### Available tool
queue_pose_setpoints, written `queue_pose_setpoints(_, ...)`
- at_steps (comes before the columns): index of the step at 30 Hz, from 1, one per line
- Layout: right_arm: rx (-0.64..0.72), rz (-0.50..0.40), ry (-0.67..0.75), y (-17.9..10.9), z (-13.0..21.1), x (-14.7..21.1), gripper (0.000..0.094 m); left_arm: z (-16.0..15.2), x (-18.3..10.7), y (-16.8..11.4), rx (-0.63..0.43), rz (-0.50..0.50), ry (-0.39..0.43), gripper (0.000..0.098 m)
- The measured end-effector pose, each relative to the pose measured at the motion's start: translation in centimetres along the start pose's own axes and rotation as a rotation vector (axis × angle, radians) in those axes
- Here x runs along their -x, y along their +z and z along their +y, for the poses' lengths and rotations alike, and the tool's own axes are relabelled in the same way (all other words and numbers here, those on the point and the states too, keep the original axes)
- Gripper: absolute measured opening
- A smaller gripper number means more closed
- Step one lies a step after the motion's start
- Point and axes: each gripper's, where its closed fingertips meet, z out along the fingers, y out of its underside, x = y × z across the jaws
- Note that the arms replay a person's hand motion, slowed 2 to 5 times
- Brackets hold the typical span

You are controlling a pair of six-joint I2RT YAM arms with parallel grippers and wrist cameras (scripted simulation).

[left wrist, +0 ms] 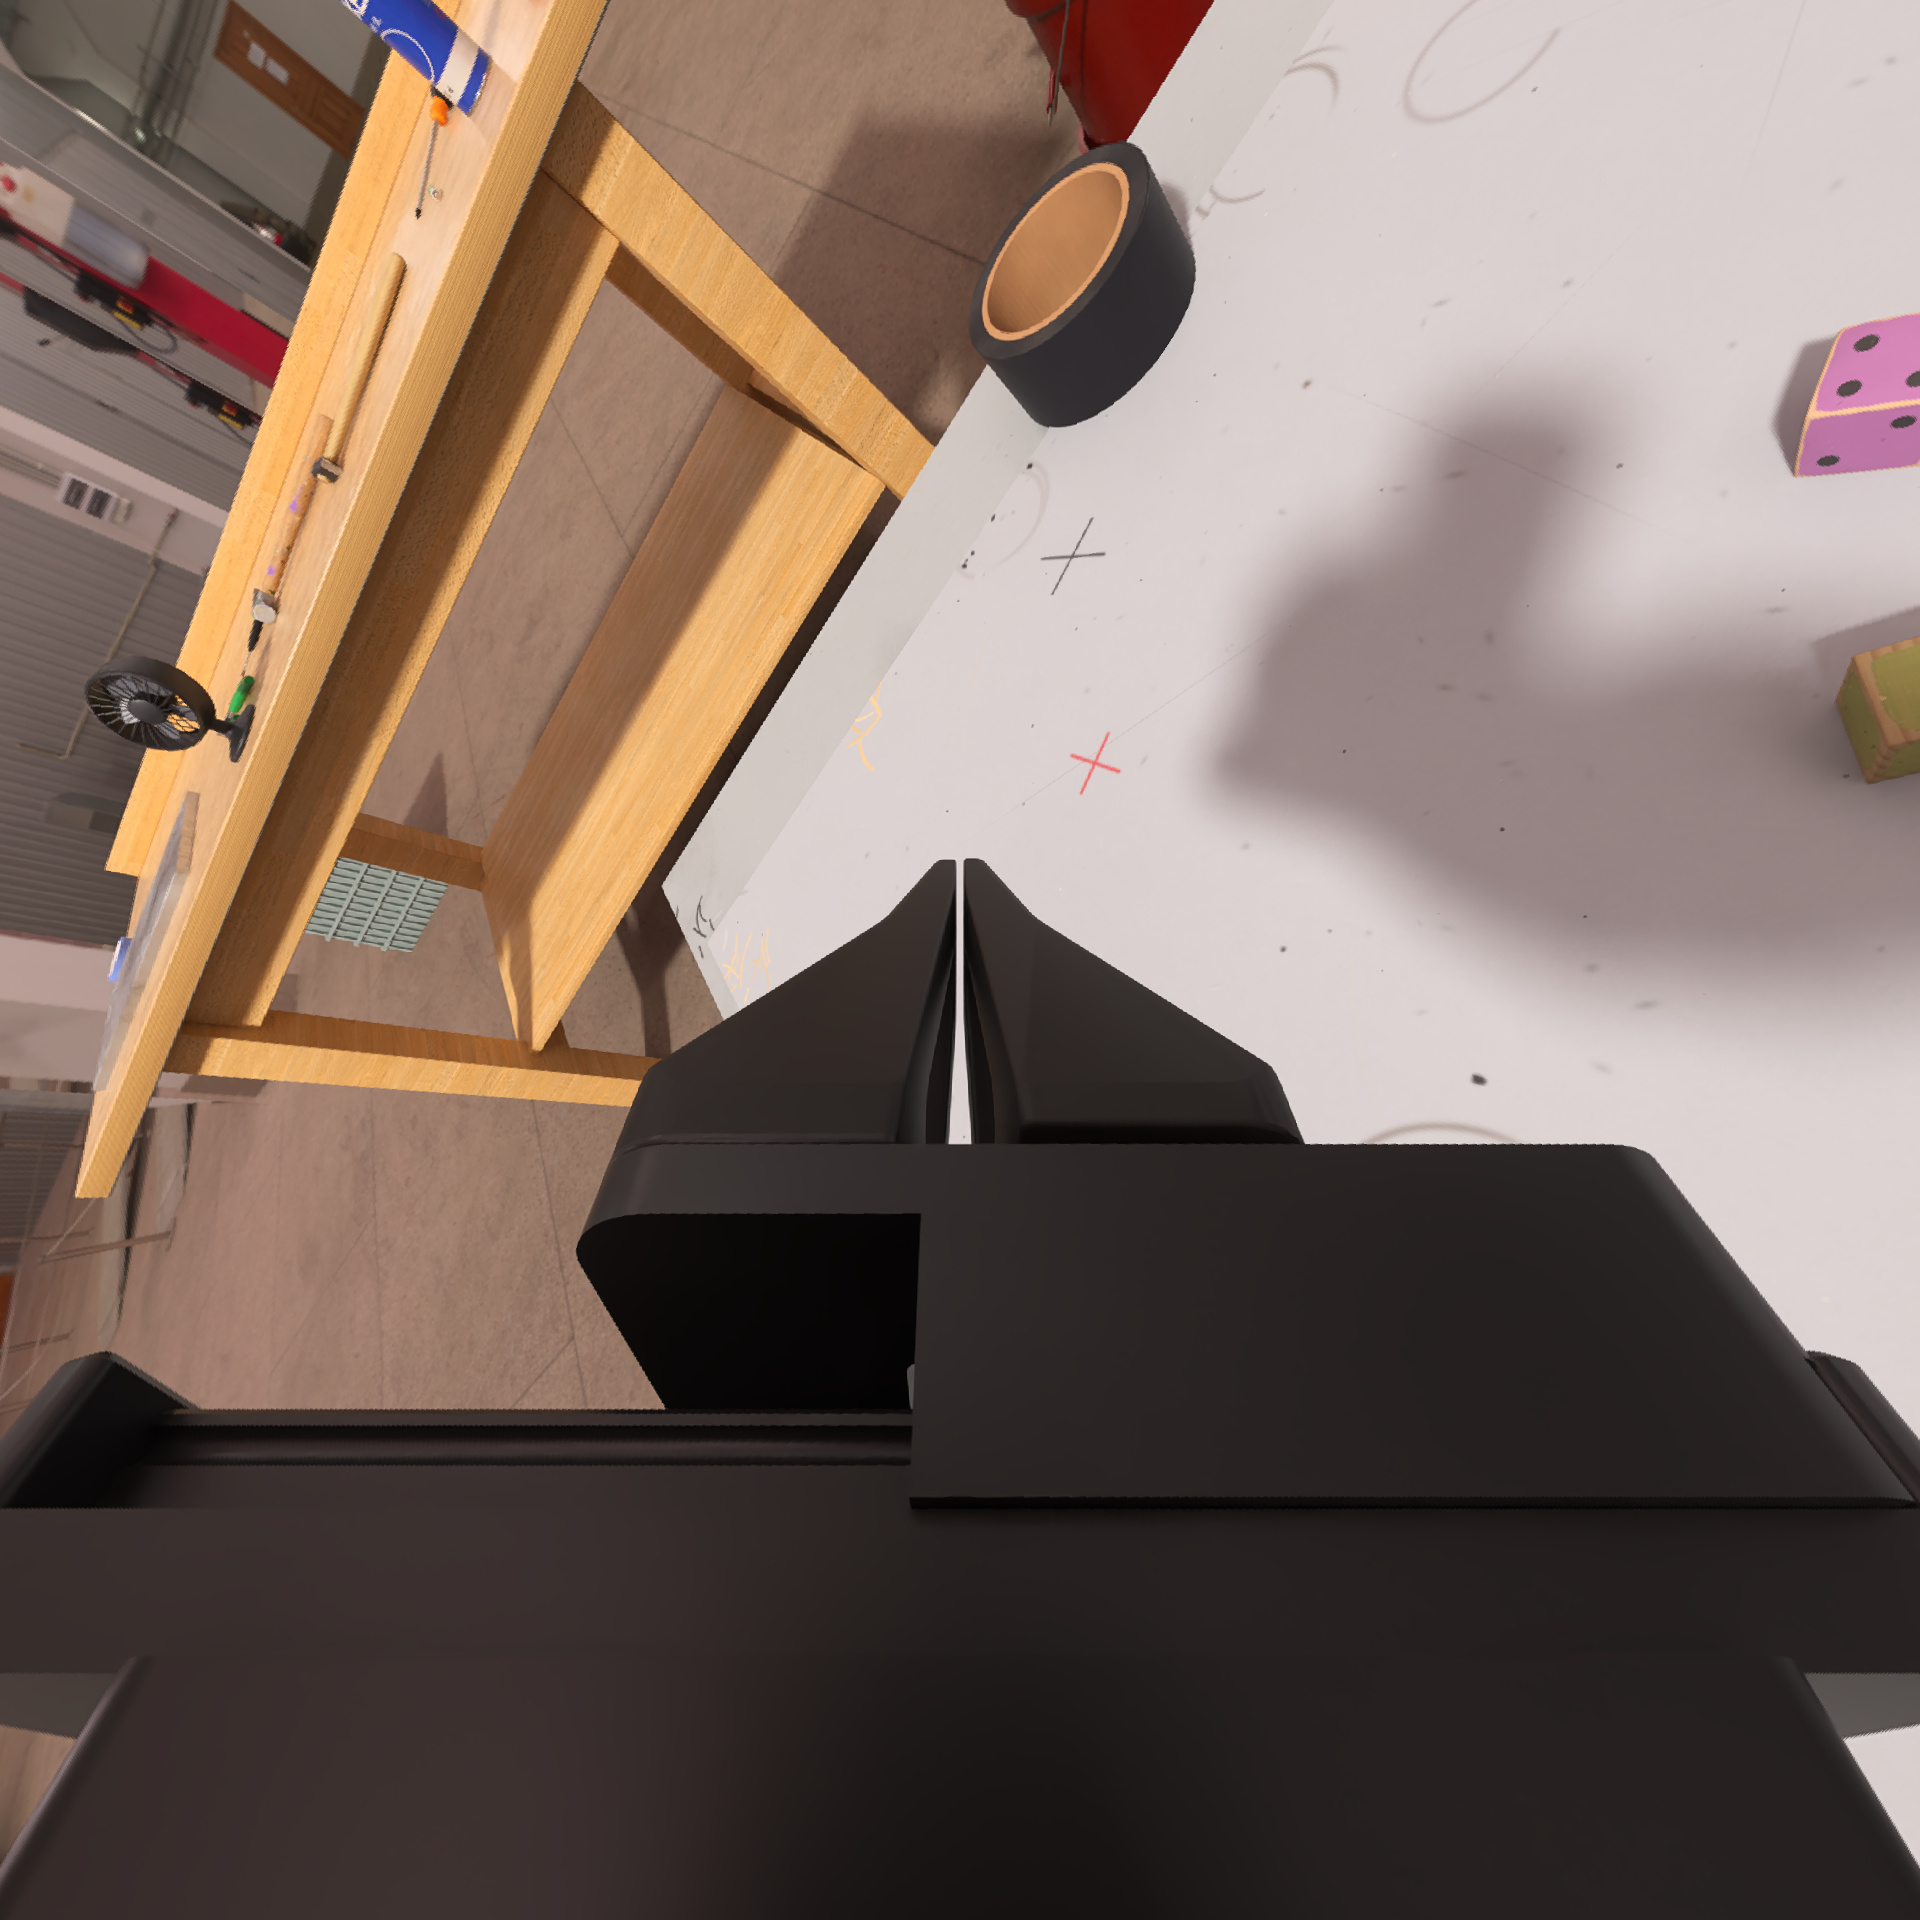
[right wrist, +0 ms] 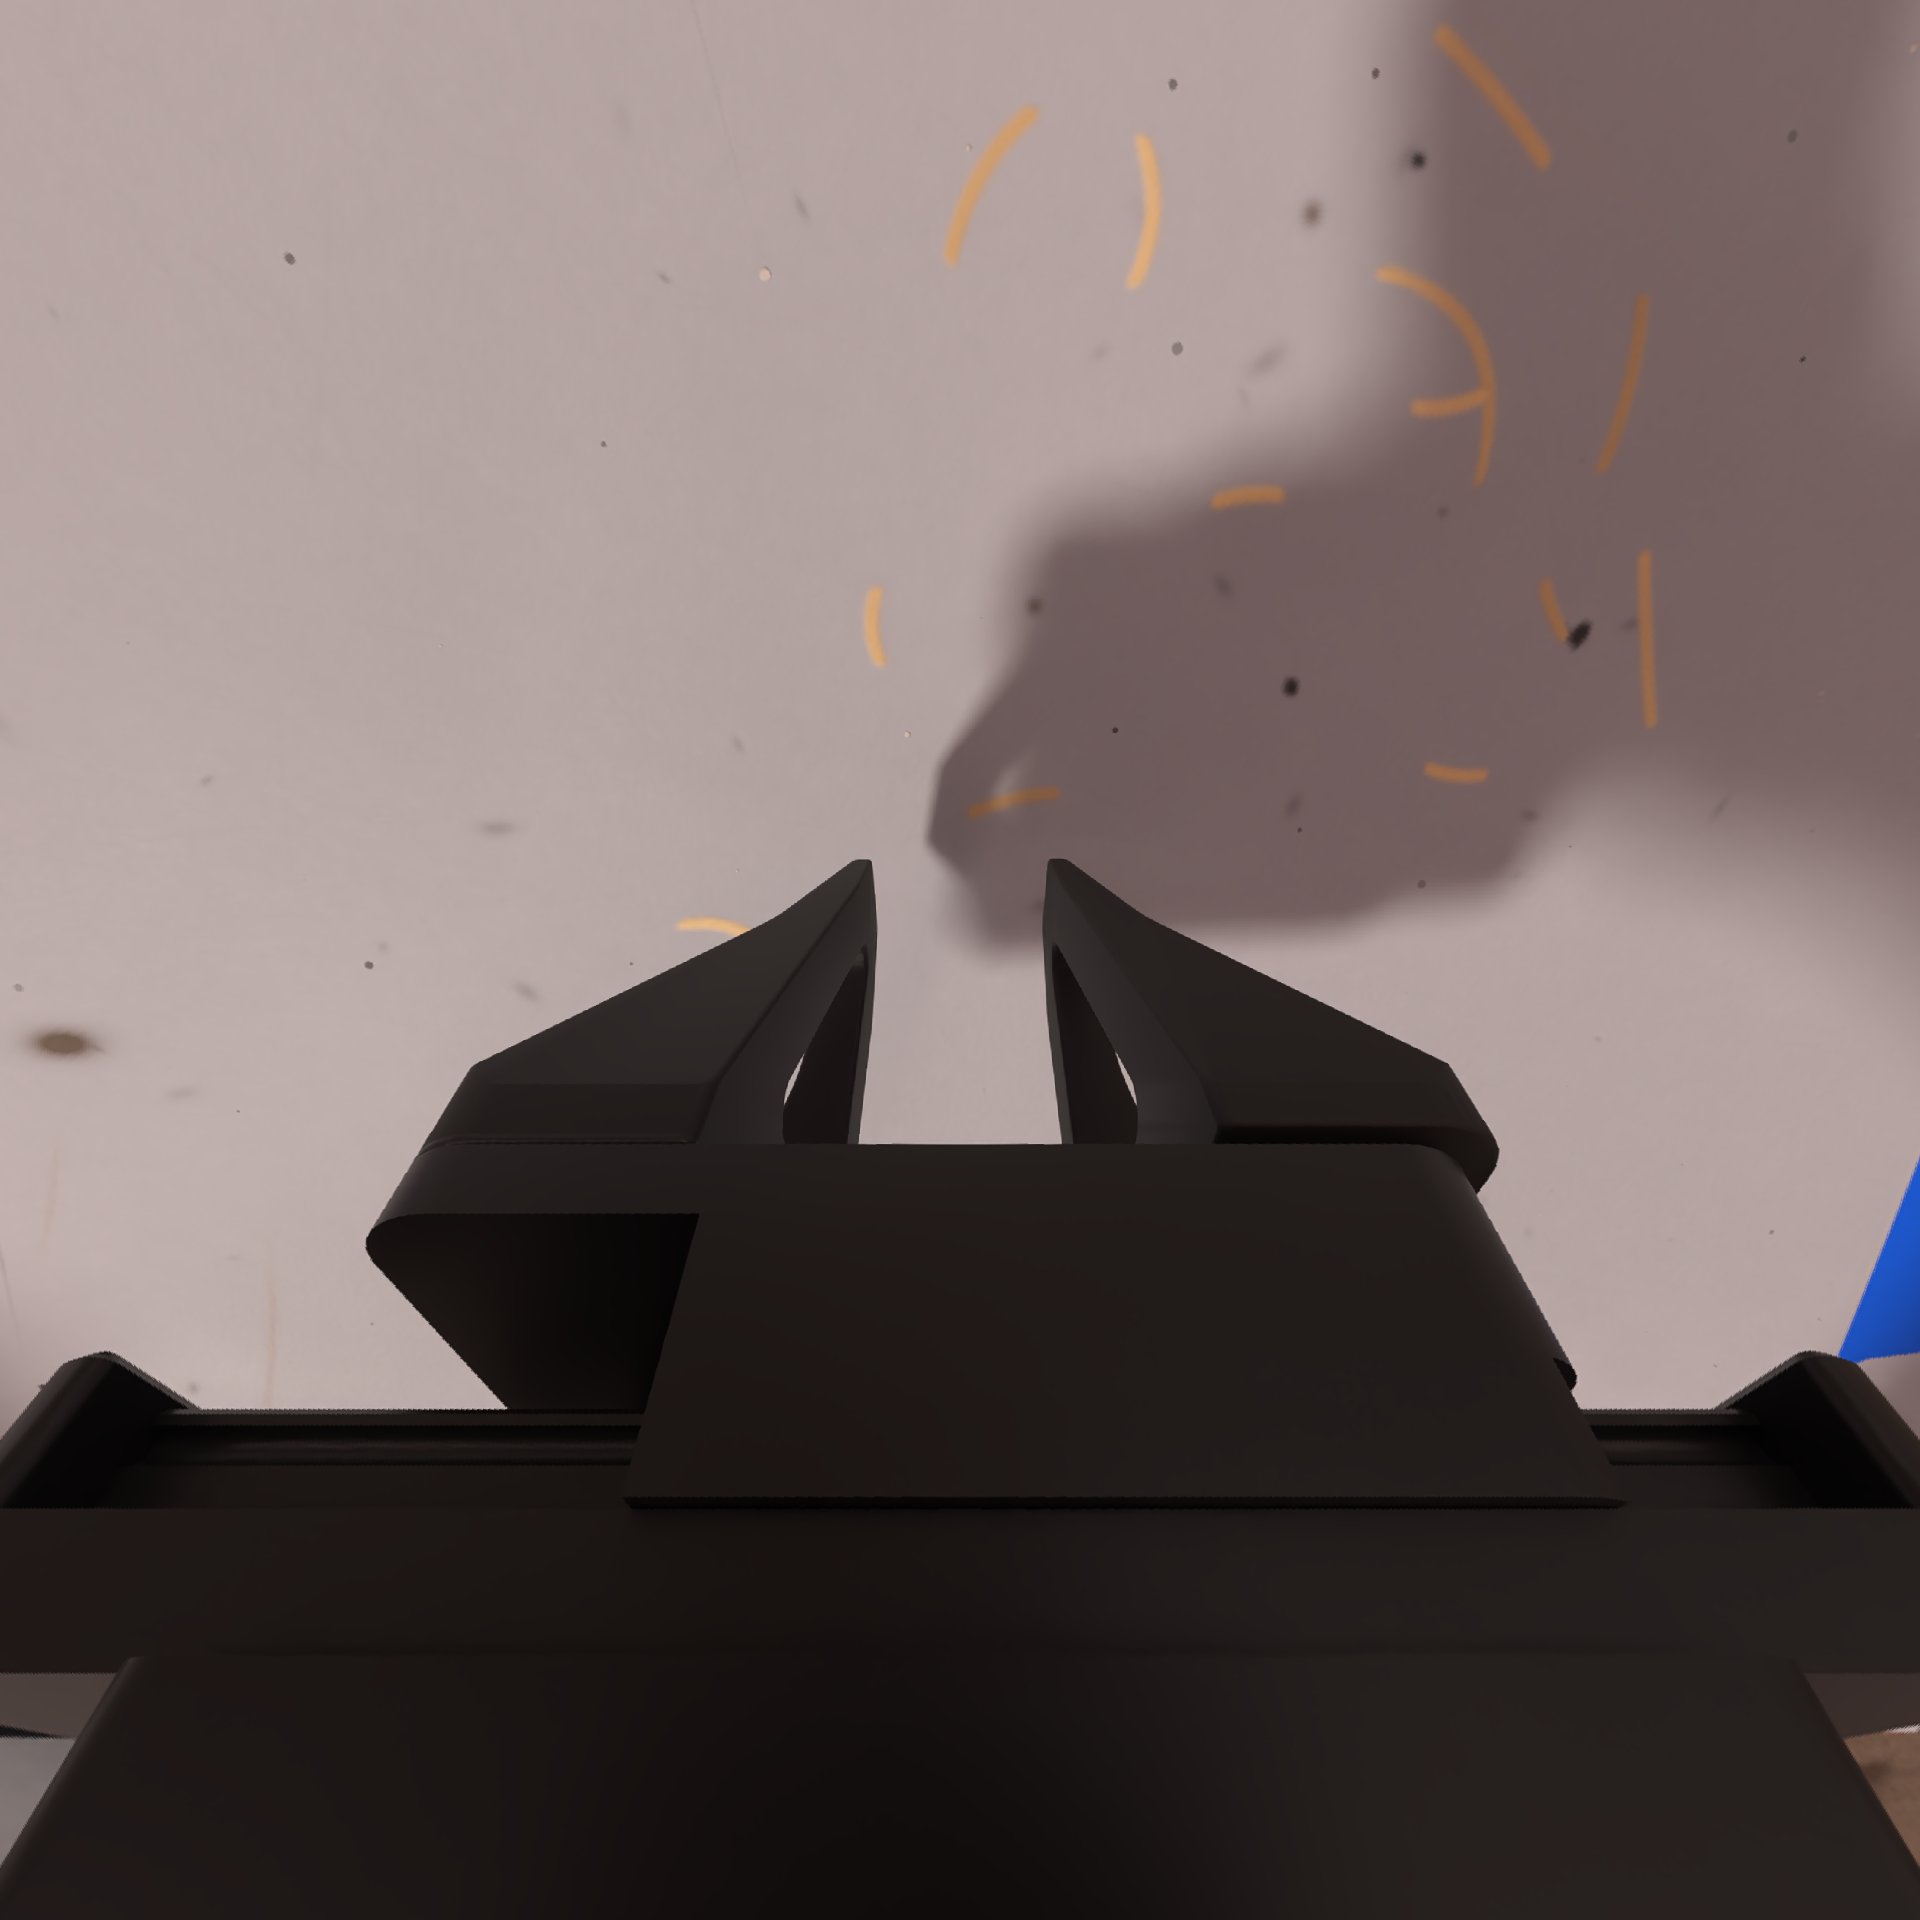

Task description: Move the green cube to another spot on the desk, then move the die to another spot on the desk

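Note:
In the left wrist view a pink die (left wrist: 1860,400) with dark pips sits on the white desk (left wrist: 1455,935) at the right edge. An olive-green cube (left wrist: 1883,712) with tan edges sits below it, partly cut off by the frame. My left gripper (left wrist: 959,868) is shut and empty, its tips over the desk near the desk's edge, well left of both objects. In the right wrist view my right gripper (right wrist: 959,868) is open and empty above bare desk surface (right wrist: 416,520) with orange marks. Neither the cube nor the die shows there.
A roll of black tape (left wrist: 1081,286) stands at the desk's edge. A red object (left wrist: 1112,52) lies beyond it. A wooden workbench (left wrist: 416,520) with tools stands past the edge. A blue object (right wrist: 1891,1309) shows at the right wrist view's right edge.

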Motion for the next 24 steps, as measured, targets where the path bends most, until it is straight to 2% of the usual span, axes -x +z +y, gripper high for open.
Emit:
queue_pose_setpoints(7,0.004,-0.022,0.023,0.1,0.0,0.2,0.0292,0.0,0.0,0.1,0.001,0.001,-0.001,0.0011)
queue_pose_setpoints(13,0.006,0.01,0.026,-1.2,0.0,-0.3,0.0342,0.0,0.0,0.1,0.001,0.001,-0.001,0.0011)
queue_pose_setpoints(19,-0.168,0.038,-0.037,-6.2,-3.0,1.6,0.034,0.1,0.1,0.0,0.003,-0.001,-0.002,0.001)
queue_pose_setpoints(24,-0.396,-0.032,-0.163,-11.3,-6.6,7.1,0.0348,0.1,0.1,0.0,0.003,-0.002,-0.002,0.001)
